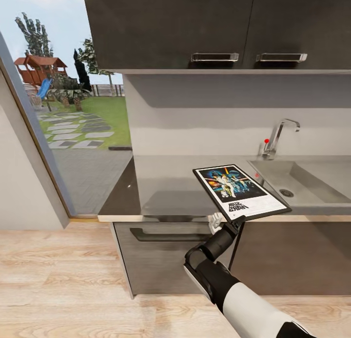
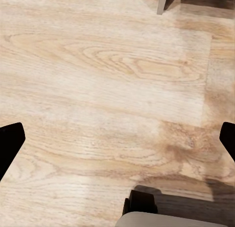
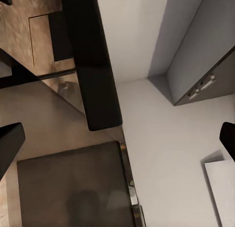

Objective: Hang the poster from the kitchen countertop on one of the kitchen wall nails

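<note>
Right tool [image 1: 234, 225] is open around the near edge of the poster [image 1: 240, 191], close to its near corner. The poster is lying flat on the tabletop, overhanging its front edge, beside the sink [image 1: 304, 182].

Left tool [image 2: 117, 138]: fingers spread wide, nothing between them, pointing down at the wooden floor [image 2: 98, 80].

Handling, my read:
- Framed panel, looks stiff and light. Should not sag from a single edge grip.
- Grip would be off-centre near a corner, so the long side acts as a lever. Expect it to pivot in the tool on fast wrist moves.
- Frame finish looks smooth, so slip is likely. Keep moves slow.
- Best hold would be mid-edge on the frame, not on the print face.

Beyond the sink: tap [image 1: 279, 136], grey wall, upper cabinets [image 1: 214, 26]. Can't make out any wall nails; too small to tell.
</note>
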`<state>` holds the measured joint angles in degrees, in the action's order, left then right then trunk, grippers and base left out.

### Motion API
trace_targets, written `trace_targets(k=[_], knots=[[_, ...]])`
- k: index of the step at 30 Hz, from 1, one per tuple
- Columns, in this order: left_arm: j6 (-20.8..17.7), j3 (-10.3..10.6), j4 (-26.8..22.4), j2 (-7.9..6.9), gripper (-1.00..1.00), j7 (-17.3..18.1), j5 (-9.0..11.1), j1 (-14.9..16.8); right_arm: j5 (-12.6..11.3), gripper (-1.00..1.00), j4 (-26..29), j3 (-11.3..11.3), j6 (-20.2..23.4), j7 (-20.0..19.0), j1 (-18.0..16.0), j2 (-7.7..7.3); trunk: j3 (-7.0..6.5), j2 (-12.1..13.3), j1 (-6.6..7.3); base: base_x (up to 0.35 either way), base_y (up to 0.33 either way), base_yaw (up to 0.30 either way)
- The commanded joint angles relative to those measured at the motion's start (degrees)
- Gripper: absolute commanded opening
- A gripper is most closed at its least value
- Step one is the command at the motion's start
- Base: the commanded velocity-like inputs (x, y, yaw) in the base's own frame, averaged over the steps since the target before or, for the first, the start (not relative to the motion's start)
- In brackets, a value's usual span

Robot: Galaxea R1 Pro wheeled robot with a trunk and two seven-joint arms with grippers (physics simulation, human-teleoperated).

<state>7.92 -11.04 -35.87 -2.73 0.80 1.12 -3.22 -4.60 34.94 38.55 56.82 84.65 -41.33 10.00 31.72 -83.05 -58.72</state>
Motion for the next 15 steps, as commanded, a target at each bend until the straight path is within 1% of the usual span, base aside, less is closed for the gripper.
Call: trace_targets(k=[1,5,11,15], knots=[[0.1,-0.1,-0.1,0.01,1.00,0.1,0.1,0.0,-0.5,1.00,0.0,0.2,0.6,0.4,-0.1,0.00,0.05,0.0,0.00,0.000,0.000,0.000],[0.1,-0.1,-0.1,0.01,1.00,0.1,0.1,0.0,-0.5,1.00,0.0,0.2,0.6,0.4,-0.1,0.00,0.05,0.0,0.00,0.011,0.000,0.000],[0.1,-0.1,-0.1,0.01,1.00,0.1,0.1,0.0,-0.5,1.00,0.0,0.2,0.6,0.4,-0.1,0.00,0.05,0.0,0.00,0.097,0.000,0.000],[0.1,-0.1,-0.1,0.02,1.00,0.1,0.1,0.0,-0.5,1.00,0.0,0.2,0.6,0.4,-0.1,0.00,0.05,0.0,0.00,0.036,0.000,0.000]])
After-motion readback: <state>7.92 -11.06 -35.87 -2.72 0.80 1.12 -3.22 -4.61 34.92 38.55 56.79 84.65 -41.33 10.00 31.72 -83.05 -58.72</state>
